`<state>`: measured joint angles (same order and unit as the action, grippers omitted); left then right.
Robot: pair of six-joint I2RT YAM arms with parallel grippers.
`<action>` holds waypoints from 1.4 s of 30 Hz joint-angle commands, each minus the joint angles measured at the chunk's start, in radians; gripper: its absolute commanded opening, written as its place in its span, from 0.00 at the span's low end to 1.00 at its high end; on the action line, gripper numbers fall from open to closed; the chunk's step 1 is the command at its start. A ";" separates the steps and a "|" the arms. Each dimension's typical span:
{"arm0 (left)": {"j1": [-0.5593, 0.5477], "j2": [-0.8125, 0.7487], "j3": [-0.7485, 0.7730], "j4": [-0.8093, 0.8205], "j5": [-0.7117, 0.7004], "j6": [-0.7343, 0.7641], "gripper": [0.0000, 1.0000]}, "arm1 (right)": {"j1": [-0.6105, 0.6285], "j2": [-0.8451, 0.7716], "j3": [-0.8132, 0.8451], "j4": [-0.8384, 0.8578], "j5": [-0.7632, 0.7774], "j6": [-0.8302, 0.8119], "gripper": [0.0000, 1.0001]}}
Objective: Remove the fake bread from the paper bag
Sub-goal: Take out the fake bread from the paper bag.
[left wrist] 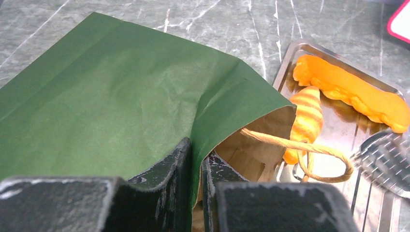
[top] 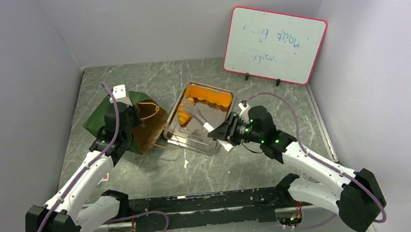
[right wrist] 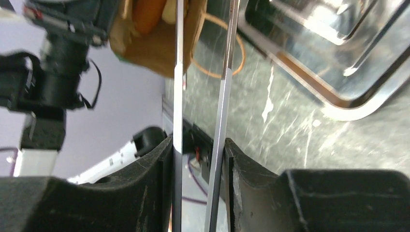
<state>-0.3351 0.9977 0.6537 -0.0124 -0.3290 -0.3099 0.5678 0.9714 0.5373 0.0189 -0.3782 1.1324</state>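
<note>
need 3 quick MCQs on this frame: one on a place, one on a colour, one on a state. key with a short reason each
1. Where do the two orange bread pieces in the left wrist view lie?
A) on the bare table
B) on the whiteboard
C) in the metal tray

2. The outside of the paper bag is:
A) dark green
B) red
C) white

3. The left claw is:
A) open above the bag
B) shut on the bag's rim
C) shut on the tray

Key:
1 C: both bread pieces rest inside the metal tray, right of the bag's mouth.
2 A: the paper bag is dark green outside, and brown shows only inside and at the rim.
3 B: the left claw's fingers are closed with the green paper pinched between them at the mouth.
</note>
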 commanded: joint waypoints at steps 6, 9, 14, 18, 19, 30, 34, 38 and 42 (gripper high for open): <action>0.007 -0.065 0.008 0.014 0.074 0.032 0.07 | 0.274 0.085 0.089 0.037 0.088 -0.010 0.36; 0.007 -0.068 0.021 -0.002 0.092 0.048 0.07 | 0.316 0.123 0.108 0.068 0.099 -0.011 0.36; 0.007 -0.084 0.022 -0.024 0.121 0.068 0.07 | 0.361 0.170 0.142 0.106 0.109 -0.010 0.35; 0.007 -0.109 0.008 -0.031 0.124 0.078 0.07 | 0.390 0.204 0.177 0.114 0.116 -0.017 0.35; 0.007 -0.113 0.007 -0.033 0.126 0.078 0.07 | 0.395 0.214 0.185 0.118 0.116 -0.017 0.35; 0.007 -0.135 -0.009 -0.038 0.158 0.070 0.07 | 0.409 0.400 0.233 0.291 0.106 0.029 0.37; 0.007 -0.146 -0.017 -0.041 0.165 0.066 0.07 | 0.406 0.503 0.256 0.384 0.100 0.064 0.37; 0.007 -0.157 -0.027 -0.044 0.164 0.061 0.07 | 0.393 0.585 0.277 0.472 0.102 0.110 0.39; 0.007 -0.157 -0.034 -0.043 0.161 0.049 0.07 | 0.370 0.639 0.288 0.543 0.089 0.166 0.40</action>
<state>-0.3347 0.8562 0.6281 -0.0731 -0.1894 -0.2432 0.9592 1.5810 0.7864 0.4004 -0.2821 1.2320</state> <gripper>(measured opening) 0.073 0.399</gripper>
